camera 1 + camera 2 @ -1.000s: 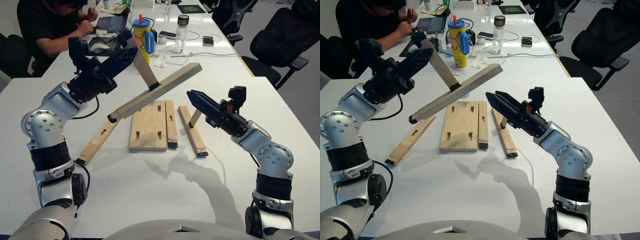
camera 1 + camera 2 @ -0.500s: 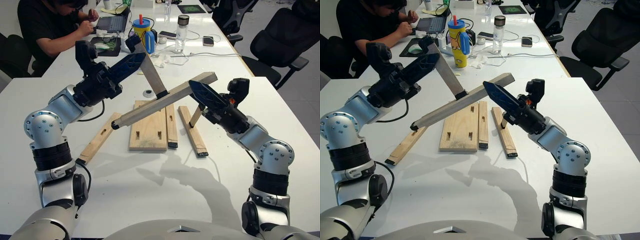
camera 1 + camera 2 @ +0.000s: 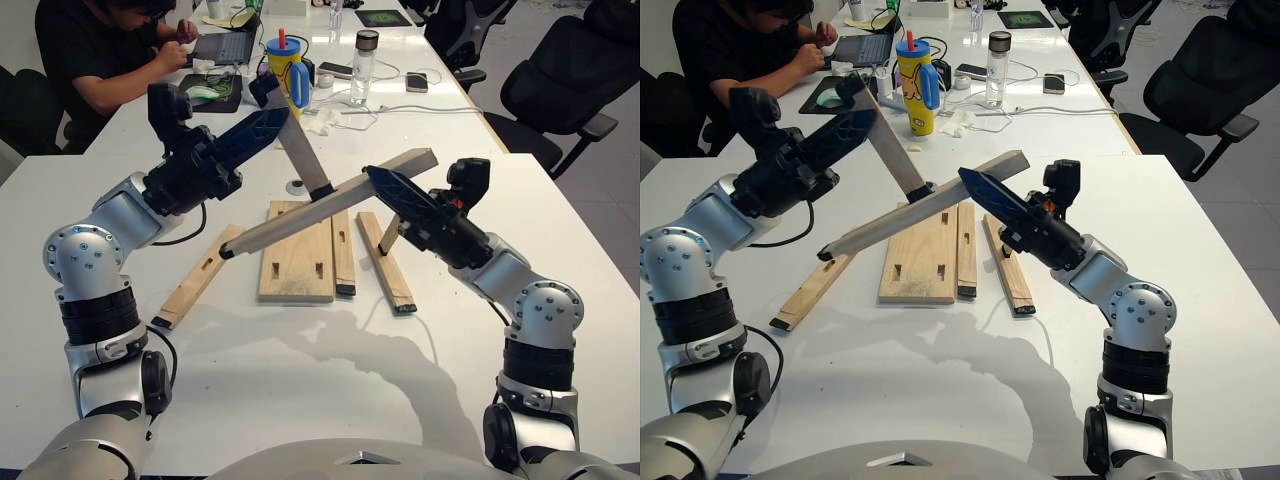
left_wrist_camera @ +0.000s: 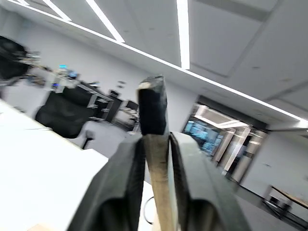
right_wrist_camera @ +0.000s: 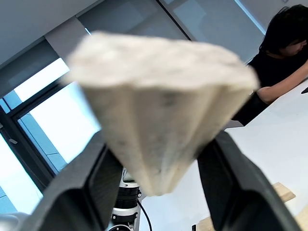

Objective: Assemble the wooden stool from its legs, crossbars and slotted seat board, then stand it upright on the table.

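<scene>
My left gripper is shut on a narrow crossbar, held high over the table's far left; the left wrist view has the black-tipped bar pinched between the fingers. The crossbar's lower end joins a long wooden leg that slants in the air above the slotted seat board. My right gripper is shut on that leg near its upper end, and the leg's end face sits between its fingers. On the table lie one leg beside the board, another with a short crossbar stuck in it, and one at the left.
Behind the board a small round disc lies on the table. The adjoining far table carries a yellow cup, a bottle, cables and a laptop where a person sits. Office chairs stand at the right.
My right gripper rose slightly, from already high above the table, to the slanted leg's upper end and took hold of it. The left arm swung the crossbar and leg slightly rightward.
</scene>
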You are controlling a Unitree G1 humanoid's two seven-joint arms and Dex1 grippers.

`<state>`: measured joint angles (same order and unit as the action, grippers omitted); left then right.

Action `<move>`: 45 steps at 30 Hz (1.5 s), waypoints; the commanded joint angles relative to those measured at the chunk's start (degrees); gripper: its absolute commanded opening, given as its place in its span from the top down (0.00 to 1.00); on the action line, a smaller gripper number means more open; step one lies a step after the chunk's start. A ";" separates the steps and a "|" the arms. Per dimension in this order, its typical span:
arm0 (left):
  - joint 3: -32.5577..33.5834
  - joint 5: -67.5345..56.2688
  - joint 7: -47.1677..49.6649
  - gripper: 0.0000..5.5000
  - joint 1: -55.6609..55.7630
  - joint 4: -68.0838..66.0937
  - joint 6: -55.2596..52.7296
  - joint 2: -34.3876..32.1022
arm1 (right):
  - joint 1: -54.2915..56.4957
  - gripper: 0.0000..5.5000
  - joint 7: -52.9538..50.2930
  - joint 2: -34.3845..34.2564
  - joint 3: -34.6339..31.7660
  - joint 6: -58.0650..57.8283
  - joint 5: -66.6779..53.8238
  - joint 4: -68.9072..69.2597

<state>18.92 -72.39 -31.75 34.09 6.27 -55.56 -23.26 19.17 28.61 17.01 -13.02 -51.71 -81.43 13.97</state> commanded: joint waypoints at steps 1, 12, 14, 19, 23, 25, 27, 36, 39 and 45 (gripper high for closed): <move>1.92 -0.96 2.98 0.71 0.13 -1.43 1.43 0.89 | 0.44 0.62 0.05 0.71 -0.16 0.49 0.11 0.30; 3.02 15.24 -2.72 0.54 -3.88 -8.02 13.16 -8.41 | -0.37 0.62 15.60 13.44 2.11 3.42 14.73 -0.91; -3.91 22.74 -6.62 0.54 -7.62 -5.79 16.15 -10.33 | 1.16 0.62 19.82 16.26 3.90 5.25 19.70 -2.59; -20.43 40.33 -12.84 0.54 -16.92 -2.19 25.13 -12.47 | 6.52 0.62 30.82 21.29 9.77 11.55 31.71 -8.58; -26.78 47.85 -14.11 0.54 -20.17 -1.46 29.06 -11.60 | 10.39 0.62 36.61 21.58 13.59 15.95 38.28 -13.06; -29.05 50.83 -14.69 0.54 -20.50 -1.96 30.44 -11.53 | 10.98 0.62 38.00 20.98 14.88 18.19 41.16 -14.67; -30.19 52.46 -15.40 0.54 -20.59 -2.25 31.10 -11.47 | 11.26 0.62 38.71 20.37 15.53 19.89 43.07 -15.90; -37.07 62.32 -18.28 0.54 -20.83 -3.57 32.24 -13.21 | 15.20 0.62 41.78 20.36 18.85 26.37 51.53 -20.48; -38.44 64.78 -18.52 0.54 -20.96 -4.58 32.44 -13.20 | 17.08 0.62 42.68 20.62 20.43 26.85 53.77 -21.36; -39.78 67.72 -17.68 0.54 -22.25 -5.76 33.16 -12.37 | 17.04 0.62 42.01 19.41 26.48 25.08 57.82 -17.80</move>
<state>-19.09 -6.99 -49.65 13.64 2.27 -20.80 -35.69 36.89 71.94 37.06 8.82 -25.14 -28.28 -5.80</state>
